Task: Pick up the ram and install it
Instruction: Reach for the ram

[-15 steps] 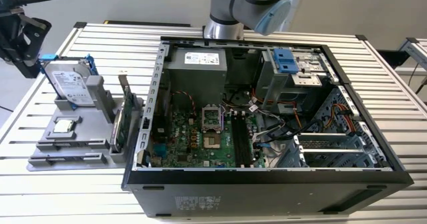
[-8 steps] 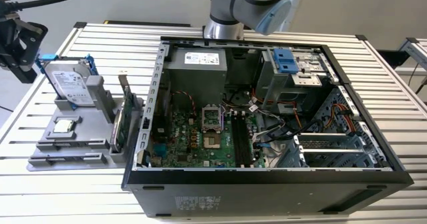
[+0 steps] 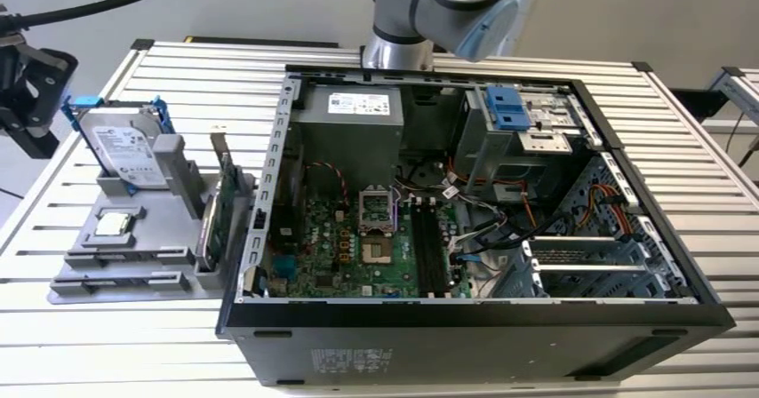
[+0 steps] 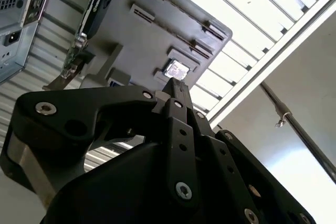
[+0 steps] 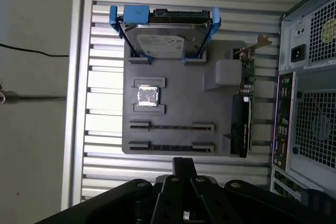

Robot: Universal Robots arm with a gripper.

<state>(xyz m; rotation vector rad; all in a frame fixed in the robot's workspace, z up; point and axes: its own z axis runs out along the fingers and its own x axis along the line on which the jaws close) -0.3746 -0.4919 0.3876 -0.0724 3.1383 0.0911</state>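
Note:
My gripper hangs high over the table and off the grey holder, with its black fingers shut together and nothing between them. It also shows as a black body at the exterior view's left edge, beside the holder. The ram is in view. The holder's two long narrow slots each hold a ram stick. Inside the open computer case, dark memory slots run beside the processor socket. No stick sits in them.
On the holder rest a silver hard drive in a blue frame, a small square chip, two ram sticks and an upright green expansion card with a metal bracket. The case stands at the exterior view's right of the holder. The ribbed table's edge is close by.

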